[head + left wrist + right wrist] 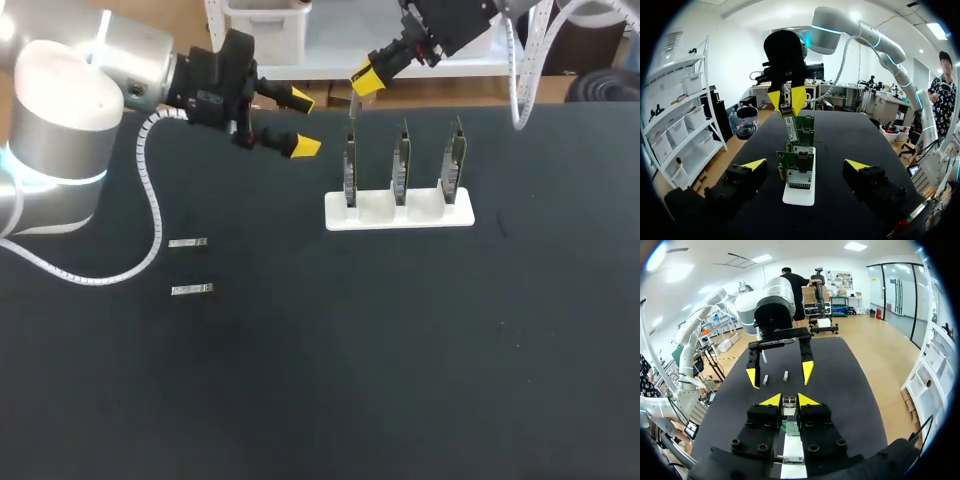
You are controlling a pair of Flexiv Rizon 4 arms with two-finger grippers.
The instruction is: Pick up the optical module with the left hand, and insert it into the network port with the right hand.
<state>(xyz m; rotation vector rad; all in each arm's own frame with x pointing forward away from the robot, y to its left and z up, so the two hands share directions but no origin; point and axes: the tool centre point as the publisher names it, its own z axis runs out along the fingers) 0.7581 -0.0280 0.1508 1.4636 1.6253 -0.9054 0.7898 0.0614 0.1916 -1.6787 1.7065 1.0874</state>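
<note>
End effector on the right arm is clamped on the optical module, pinched at its top end so it hangs straight down. The module's right over the circuit board closest to the counter's left edge; can't tell if it's touching. That's one of three boards standing upright in a white holder near the far edge of the counter. Left end effector is wide open, holding nothing, hovering beside the holder toward the left edge. Two spare modules lie flat nearer the left edge, well apart from the holder.
</note>
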